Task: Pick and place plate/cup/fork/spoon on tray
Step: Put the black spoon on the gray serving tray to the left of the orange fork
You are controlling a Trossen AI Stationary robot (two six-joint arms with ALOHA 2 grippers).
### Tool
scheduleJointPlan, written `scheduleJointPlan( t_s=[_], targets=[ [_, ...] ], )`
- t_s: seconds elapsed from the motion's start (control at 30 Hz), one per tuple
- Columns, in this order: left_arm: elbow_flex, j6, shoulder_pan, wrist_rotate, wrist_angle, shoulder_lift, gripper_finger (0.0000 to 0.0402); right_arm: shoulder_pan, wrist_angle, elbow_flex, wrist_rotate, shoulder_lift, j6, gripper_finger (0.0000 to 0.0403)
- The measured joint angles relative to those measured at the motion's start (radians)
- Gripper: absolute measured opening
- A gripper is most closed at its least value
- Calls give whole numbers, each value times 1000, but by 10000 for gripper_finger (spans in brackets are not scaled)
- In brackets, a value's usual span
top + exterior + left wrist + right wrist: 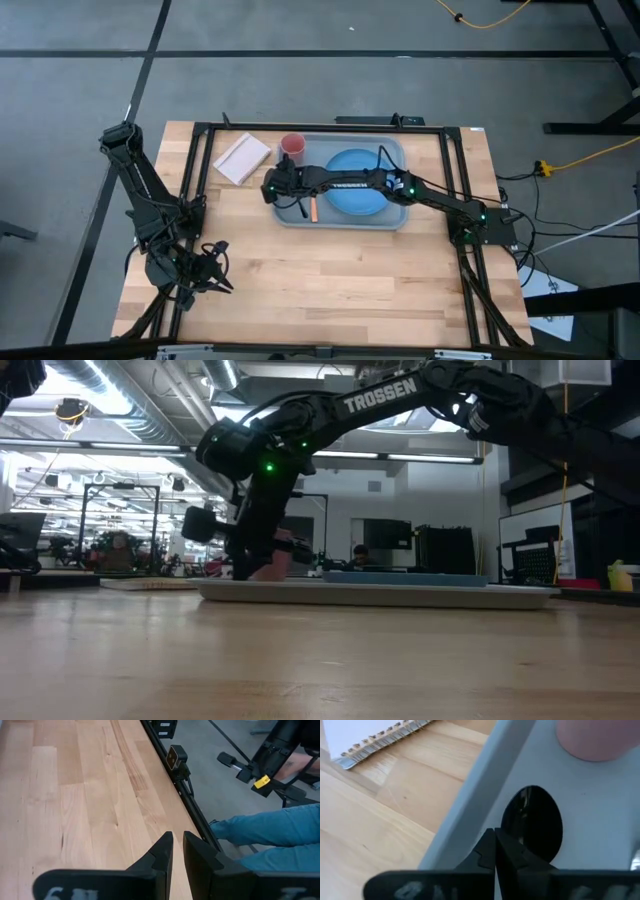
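The pale grey-blue tray (pixel 395 222) lies at the table's far side, midway between left and right. The blue plate (pixel 355 195) rests on its right half, the pink-red cup (pixel 292 146) stands in its far left corner, and the orange-handled fork (pixel 313 210) lies near its front rim. My right gripper (pixel 272 190) reaches over the tray's left end, pointing down, shut on the dark spoon (pixel 532 825). The spoon's bowl shows just past the fingertips (pixel 487 851), over the tray floor beside the left rim (pixel 485 785). My left gripper (pixel 218 268) waits near the table's front left, empty, with a narrow gap between its fingers (pixel 162 852). My right gripper pinches the spoon between its two fingers where the handle meets the round bowl (pixel 520 842). The fingers cover the handle itself. They come from above, slanting down. The bowl is low over the tray floor; whether it rests on it, I cannot tell.
A white spiral-bound pad (pixel 243 157) lies on the table just left of the tray. A black frame (pixel 200 150) runs around the work area. A person's legs in jeans (pixel 270 827) show beyond the table edge near my left arm. Bare wood lies in front of the tray.
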Motion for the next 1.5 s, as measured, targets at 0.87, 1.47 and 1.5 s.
scheduleJointPlan(
  t_s=[0.87,1.47,1.5],
  targets=[
    [0,0,0,0,0,0,37,-1,-94,0,103,-2,30,0],
    [0,0,0,0,0,0,37,-1,-136,0,133,-2,53,0],
    [0,0,0,0,0,0,37,-1,-136,0,133,-2,52,0]
  ],
)
